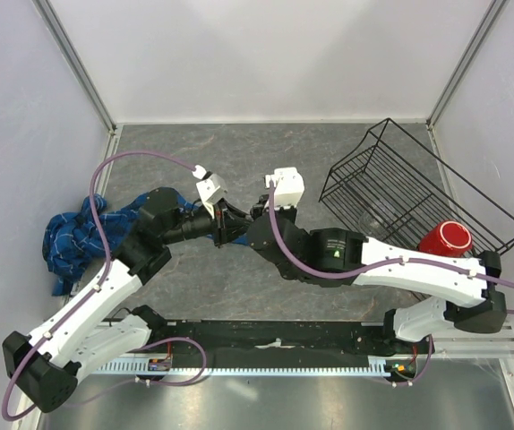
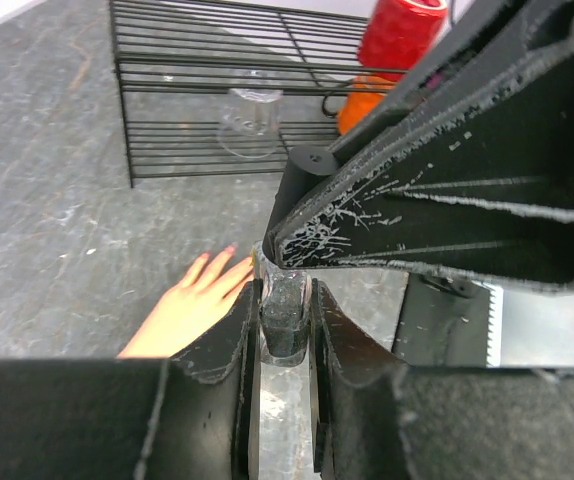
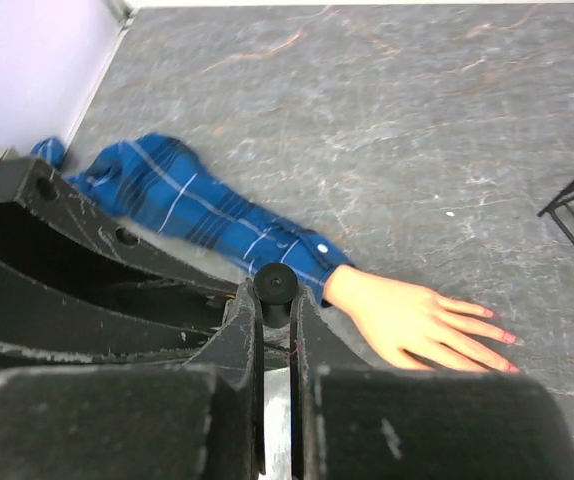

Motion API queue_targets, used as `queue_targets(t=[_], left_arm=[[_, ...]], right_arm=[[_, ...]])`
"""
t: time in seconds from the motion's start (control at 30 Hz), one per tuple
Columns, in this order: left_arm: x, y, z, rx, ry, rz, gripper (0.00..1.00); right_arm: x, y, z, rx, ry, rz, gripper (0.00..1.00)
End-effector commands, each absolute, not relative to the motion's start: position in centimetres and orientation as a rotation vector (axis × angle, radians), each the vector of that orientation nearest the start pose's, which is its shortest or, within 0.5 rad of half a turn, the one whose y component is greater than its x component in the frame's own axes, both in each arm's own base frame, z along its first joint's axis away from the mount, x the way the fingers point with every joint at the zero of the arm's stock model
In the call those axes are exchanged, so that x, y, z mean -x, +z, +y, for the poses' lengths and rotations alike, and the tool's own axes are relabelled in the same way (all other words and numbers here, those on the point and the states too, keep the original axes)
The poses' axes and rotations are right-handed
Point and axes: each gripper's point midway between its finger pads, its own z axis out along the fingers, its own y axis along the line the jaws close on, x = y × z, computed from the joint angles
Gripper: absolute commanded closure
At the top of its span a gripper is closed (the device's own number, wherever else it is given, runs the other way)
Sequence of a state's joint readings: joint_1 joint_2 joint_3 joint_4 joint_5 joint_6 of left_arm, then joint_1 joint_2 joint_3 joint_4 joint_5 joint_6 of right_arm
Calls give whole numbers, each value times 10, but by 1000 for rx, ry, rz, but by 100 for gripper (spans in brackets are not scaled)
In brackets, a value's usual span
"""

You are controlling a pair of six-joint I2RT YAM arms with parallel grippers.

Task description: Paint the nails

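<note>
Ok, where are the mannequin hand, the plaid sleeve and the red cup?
mannequin hand [image 3: 407,318]: right wrist view, back of the hand.
plaid sleeve [image 3: 202,205]: right wrist view, middle of the cloth.
red cup [image 1: 447,239]: top view, its body.

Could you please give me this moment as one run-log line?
left gripper: shut on bottle | right gripper: shut on cap | mannequin hand: flat on table

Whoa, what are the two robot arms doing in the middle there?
Their grippers meet above the table. The left gripper is shut on a small dark bottle, and the right gripper is shut on its black cap, probably to open it. The mannequin hand in the blue plaid sleeve lies flat nearby; no brush touches its nails.
</note>
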State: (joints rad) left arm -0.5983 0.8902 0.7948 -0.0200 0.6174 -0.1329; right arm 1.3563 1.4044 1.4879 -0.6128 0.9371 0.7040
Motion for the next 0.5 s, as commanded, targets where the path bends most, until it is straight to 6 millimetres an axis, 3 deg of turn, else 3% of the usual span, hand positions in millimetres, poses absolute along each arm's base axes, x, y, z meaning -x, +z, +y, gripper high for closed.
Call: queue_targets(t=[0.0, 0.2, 0.23, 0.3, 0.33, 0.4, 0.43, 0.47], left_arm=[[-241, 327, -254, -737, -867, 1426, 98], [-237, 328, -258, -758, -905, 1426, 98], [-236, 328, -259, -762, -909, 1426, 98], [-234, 328, -261, -775, -927, 1426, 98], [-233, 329, -262, -780, -934, 1424, 98], [-227, 329, -267, -814, -977, 1417, 98], [-224, 329, -269, -832, -997, 1413, 98], [-213, 330, -275, -881, -1062, 1395, 98]], right_arm=[[-174, 340, 371, 44, 624, 1903, 96], [-172, 348, 337, 114, 568, 1882, 54], [-170, 358, 324, 105, 592, 1865, 45], [-167, 358, 310, 153, 581, 1859, 37], [-165, 370, 295, 144, 611, 1837, 27], [-160, 371, 283, 220, 611, 1827, 19], [-158, 380, 271, 227, 635, 1804, 17], [-152, 381, 274, 291, 680, 1809, 17]])
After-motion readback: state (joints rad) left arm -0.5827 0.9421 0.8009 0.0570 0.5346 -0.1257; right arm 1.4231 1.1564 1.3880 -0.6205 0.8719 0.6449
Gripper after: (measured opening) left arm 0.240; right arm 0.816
